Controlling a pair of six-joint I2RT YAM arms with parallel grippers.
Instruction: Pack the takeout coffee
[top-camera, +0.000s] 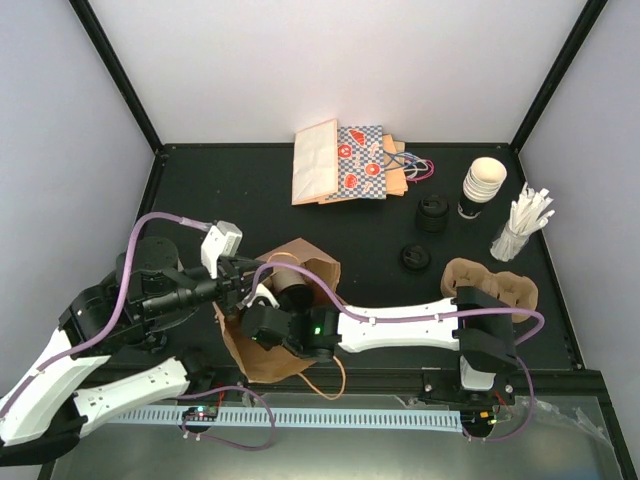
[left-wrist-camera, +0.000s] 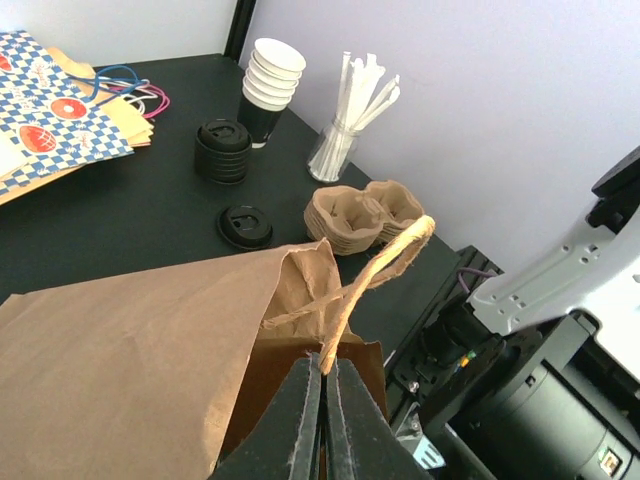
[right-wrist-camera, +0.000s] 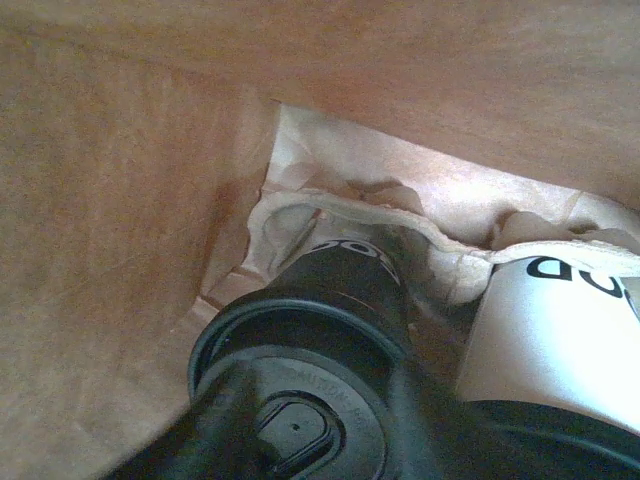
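Brown paper bag (top-camera: 322, 272) stands open at the table's front edge. We note the left arm (top-camera: 150, 295) held high over the table, with the left gripper (left-wrist-camera: 322, 385) pinched tight on the bag's twisted handle (left-wrist-camera: 375, 265). The right arm (top-camera: 400, 325) lies across to the left, and the right gripper (top-camera: 275, 312) is dipped into the bag mouth. Its jaws stand partly open. The takeout coffee (right-wrist-camera: 300, 390) sits inside the bag in a pulp carrier (right-wrist-camera: 350, 215), with its black lid facing the right wrist camera.

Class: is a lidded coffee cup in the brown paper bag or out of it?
In: the cup sits in a tray, the bag's brown walls around it.
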